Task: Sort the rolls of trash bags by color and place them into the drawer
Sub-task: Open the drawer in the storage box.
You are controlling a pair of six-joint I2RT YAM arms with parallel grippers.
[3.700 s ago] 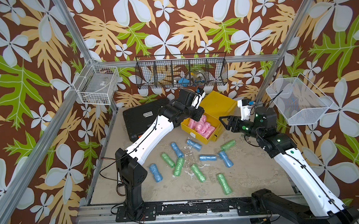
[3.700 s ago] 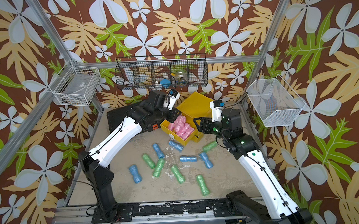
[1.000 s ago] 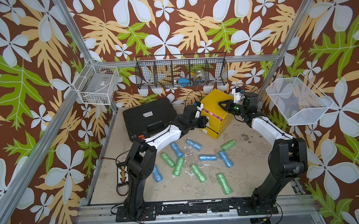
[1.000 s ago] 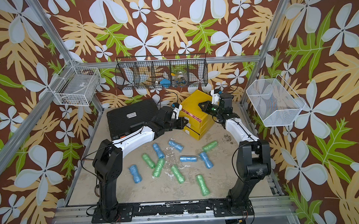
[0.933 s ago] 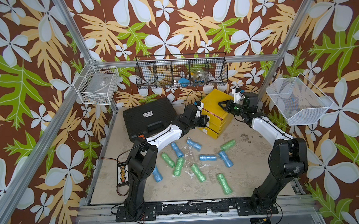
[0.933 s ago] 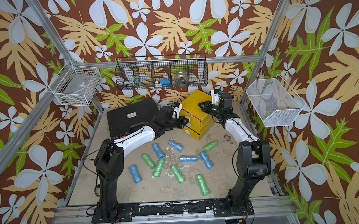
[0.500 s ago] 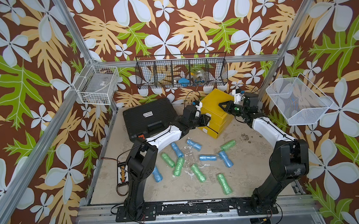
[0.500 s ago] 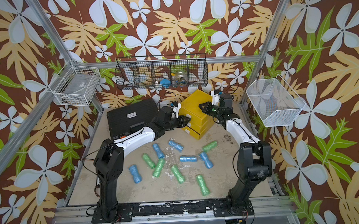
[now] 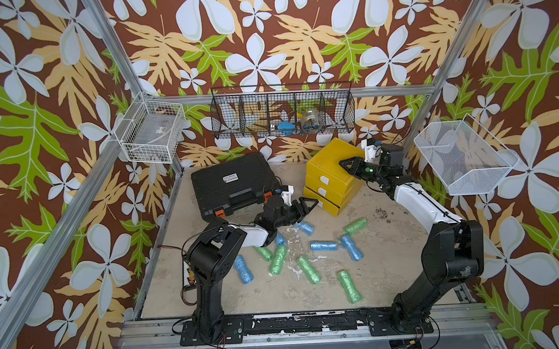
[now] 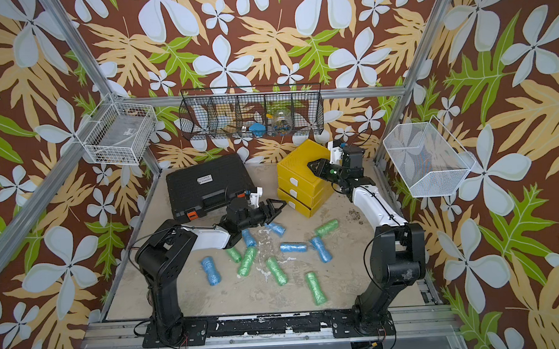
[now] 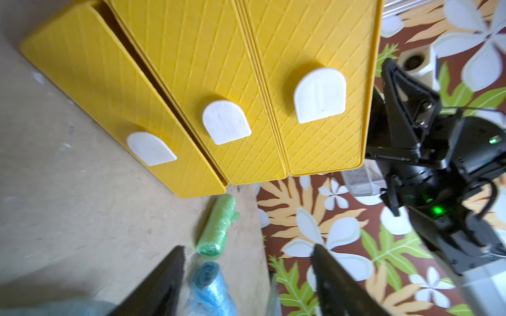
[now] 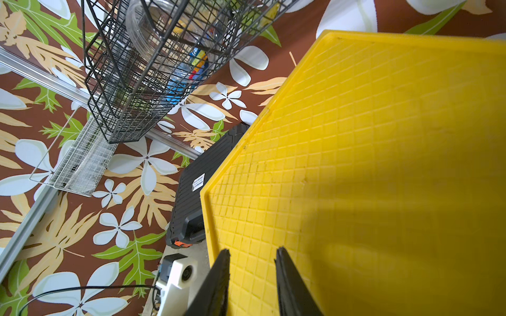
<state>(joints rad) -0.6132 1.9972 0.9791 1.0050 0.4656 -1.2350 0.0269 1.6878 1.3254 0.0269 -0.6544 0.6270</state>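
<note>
The yellow drawer unit stands at the back with its three white-handled drawers pushed in; the lowest front shows a thin dark gap. Several blue rolls and green rolls lie scattered on the floor. My left gripper is open just in front of the lowest drawer, holding nothing; a green roll and a blue roll lie beyond its fingers. My right gripper hovers at the unit's top, its fingers slightly apart and empty.
A black case lies left of the drawer unit. A black wire basket hangs on the back wall, and a white wire basket hangs at each side, left and right. Metal frame posts border the floor.
The part-open drawer has slid shut. My left gripper has opened wide and drawn back from the drawer front. My right gripper's fingers have parted slightly on the unit's top.
</note>
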